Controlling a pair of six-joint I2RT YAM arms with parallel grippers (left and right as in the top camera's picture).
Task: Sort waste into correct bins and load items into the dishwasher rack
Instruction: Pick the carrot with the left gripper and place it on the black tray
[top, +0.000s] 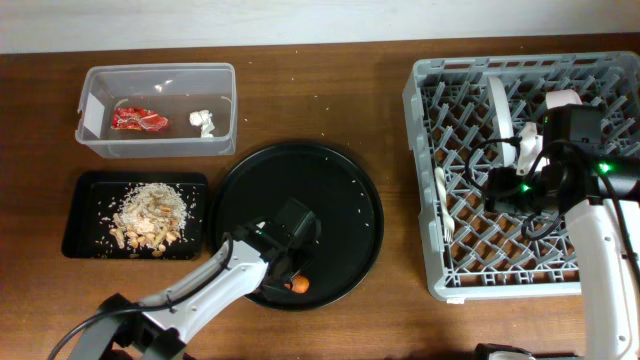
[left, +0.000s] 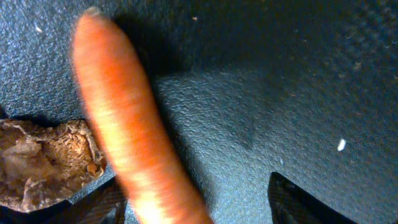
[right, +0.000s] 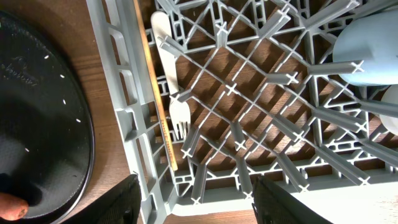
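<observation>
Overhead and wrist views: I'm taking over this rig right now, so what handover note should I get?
Left gripper: open, low over the carrot piece on the round black tray.
Right gripper: open, empty, above the dishwasher rack.
Done: red wrapper and tissue in clear tub; food scraps in black tray; plate, light-blue cup, fork in rack.
To do: bin carrot piece and brown scrap.

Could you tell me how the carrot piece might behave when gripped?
The carrot piece looks firm, so it probably won't squash. Its rounded, tapering shape may roll or squirt sideways on the round black tray. Its smooth skin could be slippery.
</observation>
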